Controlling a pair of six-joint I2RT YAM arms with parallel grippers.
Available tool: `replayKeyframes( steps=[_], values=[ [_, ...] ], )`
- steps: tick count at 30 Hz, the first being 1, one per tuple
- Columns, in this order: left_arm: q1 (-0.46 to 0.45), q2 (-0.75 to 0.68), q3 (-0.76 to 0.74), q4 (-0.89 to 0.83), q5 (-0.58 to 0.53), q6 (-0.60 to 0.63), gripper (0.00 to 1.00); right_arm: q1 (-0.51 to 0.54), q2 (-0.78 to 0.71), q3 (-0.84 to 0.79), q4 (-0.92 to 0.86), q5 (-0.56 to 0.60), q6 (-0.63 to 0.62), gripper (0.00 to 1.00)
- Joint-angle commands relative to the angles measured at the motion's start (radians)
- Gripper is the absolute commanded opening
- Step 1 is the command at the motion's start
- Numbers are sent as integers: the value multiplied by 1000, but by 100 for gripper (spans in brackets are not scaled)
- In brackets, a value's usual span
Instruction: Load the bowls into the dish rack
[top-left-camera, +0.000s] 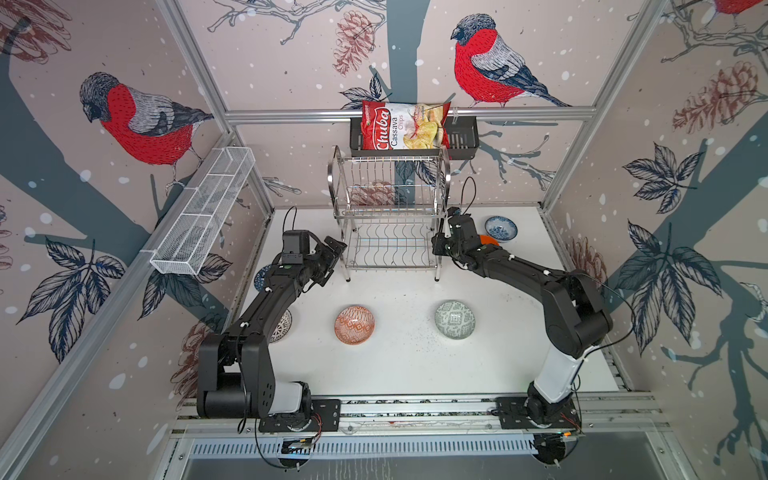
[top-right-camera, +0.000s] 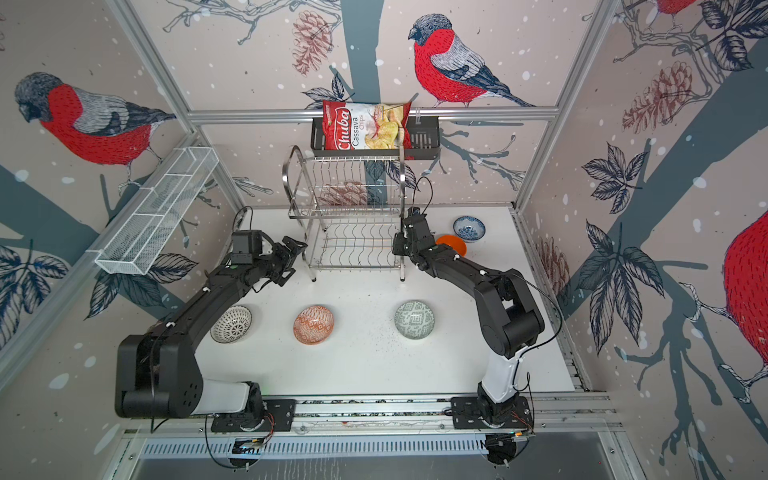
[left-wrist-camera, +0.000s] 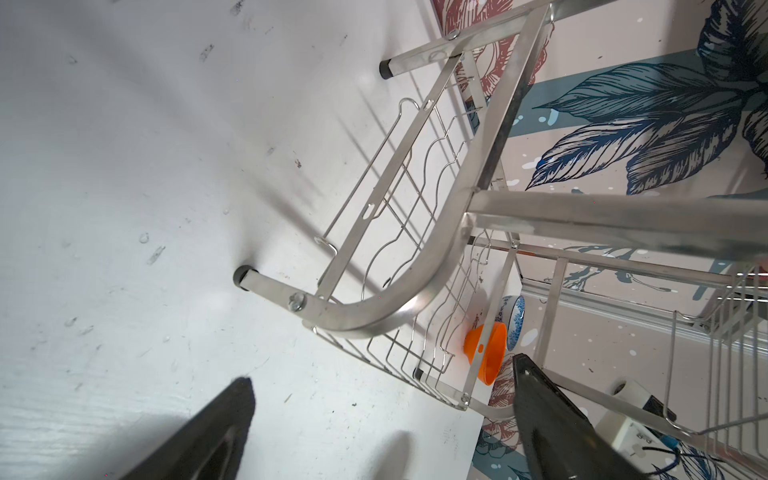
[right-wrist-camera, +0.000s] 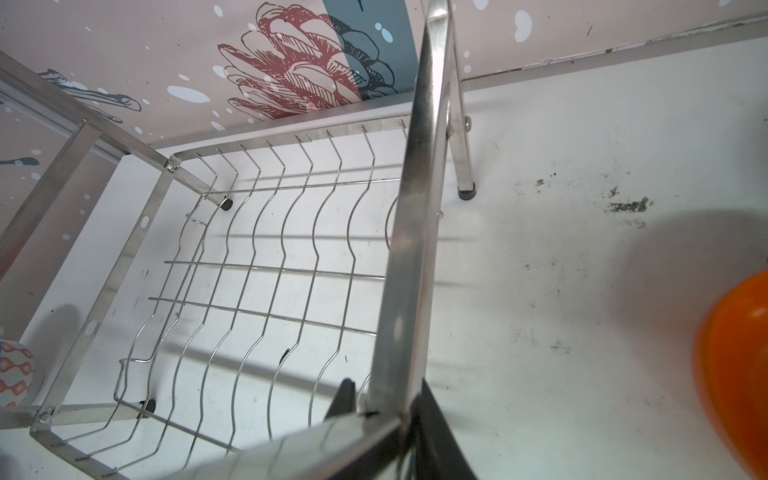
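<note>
- Top views: dish rack (top-left-camera: 388, 216) sits at 12 o'clock on the tabletop (top-left-camera: 407, 365), both tiers empty, nothing loaded yet. The orange-white bowl (top-left-camera: 354, 324) and grey-green bowl (top-left-camera: 454, 319) are around 6, the floral bowl (top-left-camera: 500, 228) and plain orange bowl (top-right-camera: 455, 244) at 2, and the dotted bowl (top-right-camera: 231, 323) at 8, half under the left arm (top-right-camera: 208, 299).
- Left wrist: left gripper (left-wrist-camera: 382, 370) is wide and empty, facing the dish rack.
- Right wrist: right gripper (right-wrist-camera: 386, 399) looks clamped on the dish rack's end frame, with the plain orange bowl nearby.

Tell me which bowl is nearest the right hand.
The plain orange bowl, just beside the right hand gripping the dish rack; the white-blue floral bowl lies farther off.
</note>
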Motion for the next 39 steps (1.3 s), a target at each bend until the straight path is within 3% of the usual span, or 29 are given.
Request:
replayKeyframes(
  steps=[1, 15, 20, 28, 34, 39],
  values=[
    [2, -15, -14, -12, -10, 18, 97, -15, -21, 0, -11, 10, -40, 25],
    [-6, -66, -27, -50, -31, 69, 98, -88, -91, -32, -66, -22, -94, 27],
    [-17, -72, -54, -10, -6, 48, 98, -76, -106, -54, -65, -5, -47, 29],
    [-53, -51, 10, -36, -55, 57, 97, -19, -109, -51, -137, 156, 80, 19],
    [-65, -77, 24, -73, -85, 41, 97, -19, -144, -93, -118, 175, 123, 17],
    [-67, -93, 21, -123, -91, 62, 98, -21, -149, -112, -84, 120, 60, 18]
  ],
)
